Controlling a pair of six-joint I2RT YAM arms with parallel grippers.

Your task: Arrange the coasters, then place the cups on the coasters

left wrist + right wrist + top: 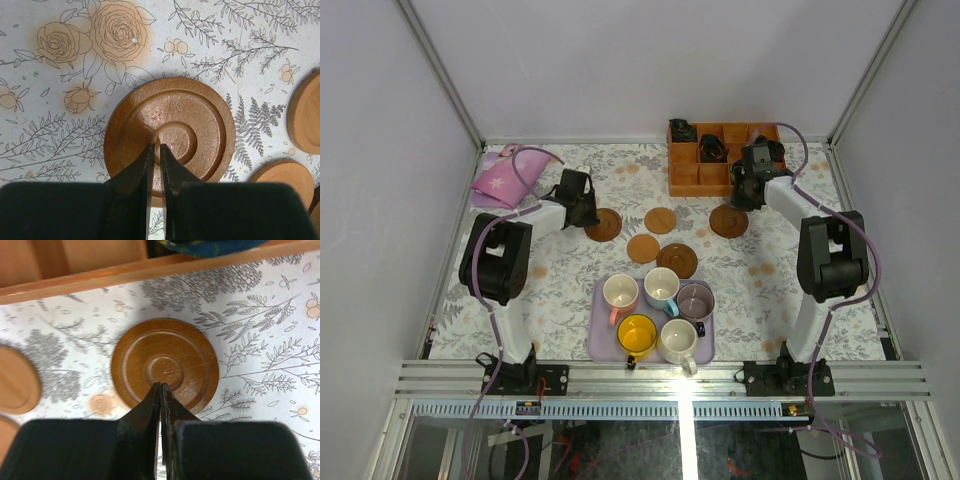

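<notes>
Five round brown coasters lie mid-table: one dark (603,225) at the left, two lighter (660,220) (643,248), a ringed one (677,260), and one (728,221) at the right. My left gripper (155,146) is shut, its tips over the left ringed coaster (170,130), nothing between them. My right gripper (160,385) is shut over the right ringed coaster (165,362). The cups stand together on the lavender tray (600,345): cream with pink handle (620,293), light blue (661,287), purple (695,300), yellow (637,335), cream-white (678,340).
An orange-brown compartment box (720,158) with dark items in it stands at the back, right behind the right gripper; its wooden wall (75,277) fills the top of the right wrist view. A pink cloth (500,180) lies at the back left. White walls enclose the table.
</notes>
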